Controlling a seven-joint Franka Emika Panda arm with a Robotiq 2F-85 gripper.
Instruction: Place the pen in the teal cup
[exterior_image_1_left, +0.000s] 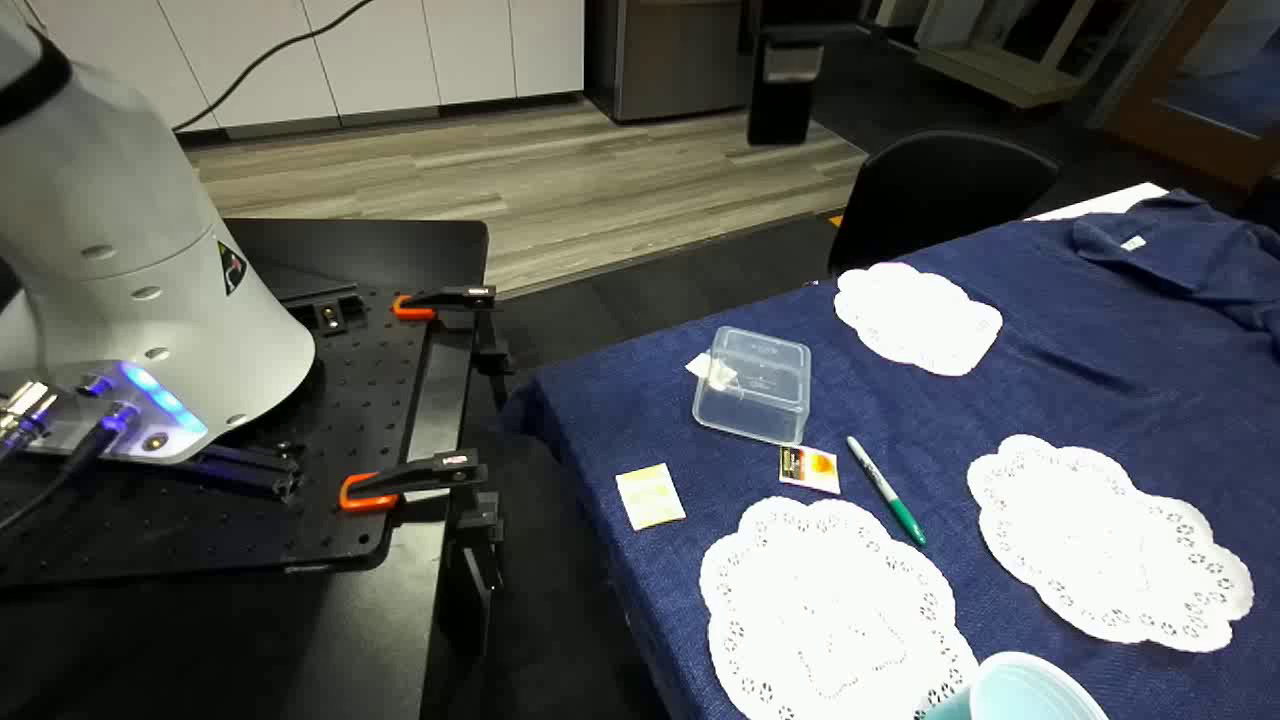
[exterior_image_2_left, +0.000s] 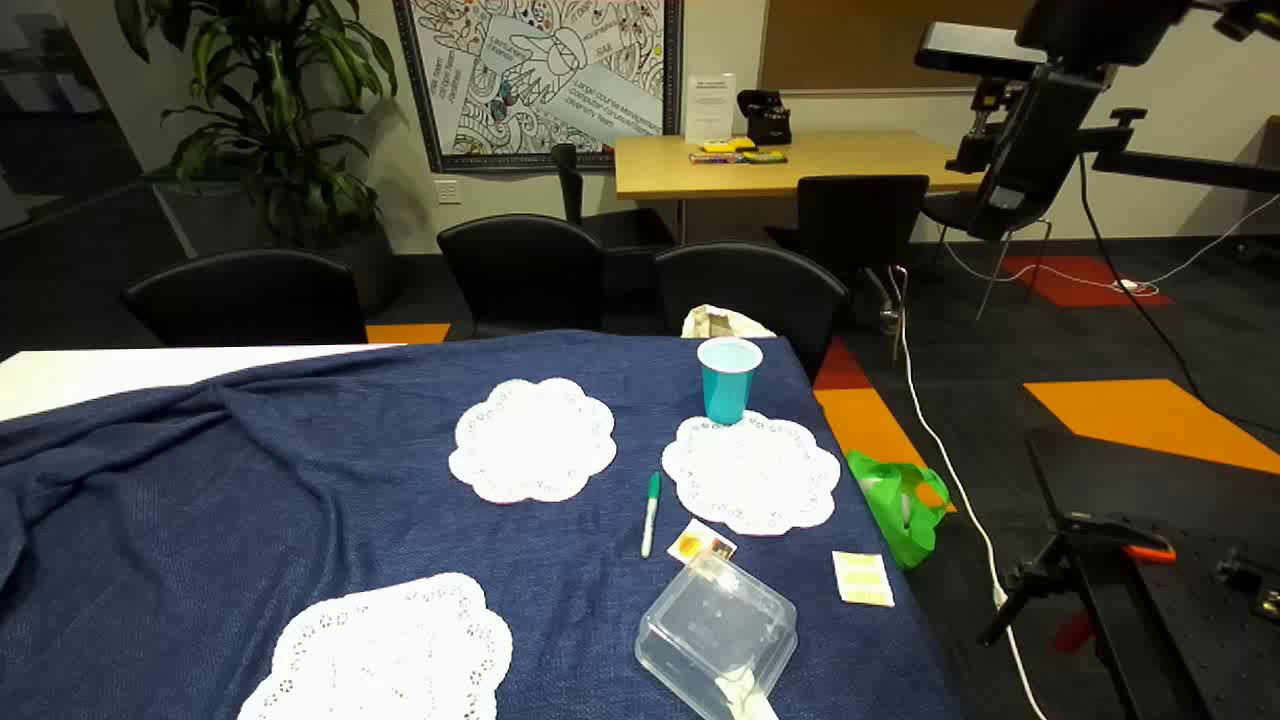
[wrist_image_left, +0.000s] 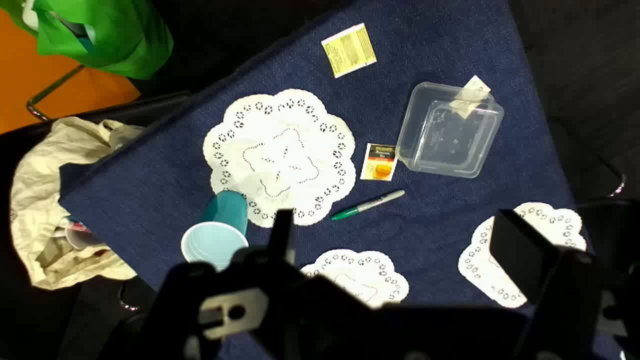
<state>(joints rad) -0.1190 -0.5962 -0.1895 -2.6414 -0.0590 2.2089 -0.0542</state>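
In the wrist view, a black gripper (wrist_image_left: 397, 235) with fingers parted wide, raised well above a navy-draped table (exterior_image_2_left: 570, 610). In from the edge facing the robot base (exterior_image_1_left: 160, 220), a thin pen (exterior_image_2_left: 650, 515) lying flat, green end between two white lace doilies (exterior_image_2_left: 535, 440). By the corner next to the cream bag (wrist_image_left: 42, 195), a teal cup (exterior_image_2_left: 725, 390), upright, at the rim of one doily. Near the robot-side edge, a yellow packet (exterior_image_2_left: 863, 578). Toward the opposite corner of that edge, a clear box (exterior_image_2_left: 715, 630), with an orange-printed tea packet (wrist_image_left: 379, 162) just beside. Along the box's side of the table, a third doily (exterior_image_1_left: 915, 320).
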